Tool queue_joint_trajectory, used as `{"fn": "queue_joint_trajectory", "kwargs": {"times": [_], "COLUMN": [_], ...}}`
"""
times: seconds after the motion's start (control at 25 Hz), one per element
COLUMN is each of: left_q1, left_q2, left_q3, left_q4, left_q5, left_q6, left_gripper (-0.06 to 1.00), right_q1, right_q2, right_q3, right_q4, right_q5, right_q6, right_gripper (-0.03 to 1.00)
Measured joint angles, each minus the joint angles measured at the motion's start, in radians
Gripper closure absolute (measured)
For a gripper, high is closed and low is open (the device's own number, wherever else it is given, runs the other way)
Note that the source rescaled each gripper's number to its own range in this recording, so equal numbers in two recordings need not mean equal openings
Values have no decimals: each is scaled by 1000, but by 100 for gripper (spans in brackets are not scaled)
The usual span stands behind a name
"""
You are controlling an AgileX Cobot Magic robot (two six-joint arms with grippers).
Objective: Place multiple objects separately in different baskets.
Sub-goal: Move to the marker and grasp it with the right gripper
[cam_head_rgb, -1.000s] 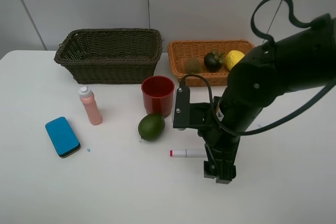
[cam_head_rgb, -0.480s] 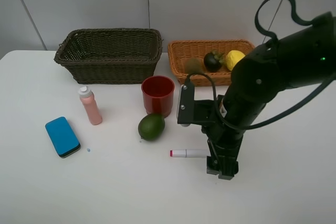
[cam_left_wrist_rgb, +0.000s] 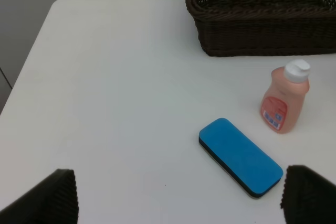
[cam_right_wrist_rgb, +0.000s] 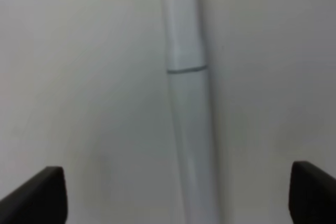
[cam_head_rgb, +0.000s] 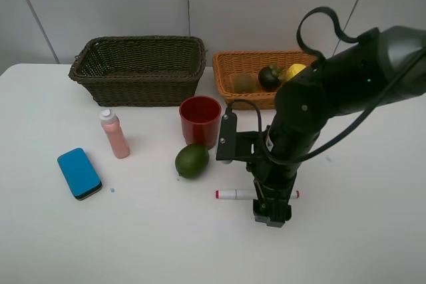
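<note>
A white marker (cam_head_rgb: 237, 194) with a red end lies flat on the white table (cam_head_rgb: 373, 231), in front of the red cup (cam_head_rgb: 200, 119) and the green round fruit (cam_head_rgb: 192, 160), as the right gripper (cam_head_rgb: 269, 215) hangs directly over its middle. The wrist view shows the marker (cam_right_wrist_rgb: 186, 103) running between the two dark fingertips (cam_right_wrist_rgb: 47, 195), jaws spread wide and neither touching it. The cup stands upright with the green fruit just beside it. Behind them, the light orange basket (cam_head_rgb: 226, 64) holds a kiwi (cam_head_rgb: 244, 82), a mangosteen (cam_head_rgb: 269, 76) and a lemon (cam_head_rgb: 295, 71), the lemon partly hidden by the arm. The dark olive basket (cam_head_rgb: 136, 64) sits to its left; nothing shows inside it. In front of that basket a pink white-capped bottle (cam_head_rgb: 114, 134) stands upright, with a blue eraser (cam_head_rgb: 78, 173) lying flat nearby. The left gripper (cam_left_wrist_rgb: 181, 203), released and holding nothing, hovers above bare tabletop near the eraser
</note>
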Motion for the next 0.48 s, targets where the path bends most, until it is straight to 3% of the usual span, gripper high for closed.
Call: {"fn": "queue_joint_trajectory", "kwargs": {"times": [0.48], "left_q1": [0], "left_q2": [0], "left_q3": [0], "left_q4": [0], "left_q5": [0], "left_q6": [1], "left_gripper": [-6], "right_q1": [0], "right_q2": [58], "right_q3": [-9], "right_q4": [5], "right_q5": [3], "right_q6": [-1], "right_gripper": [6]}}
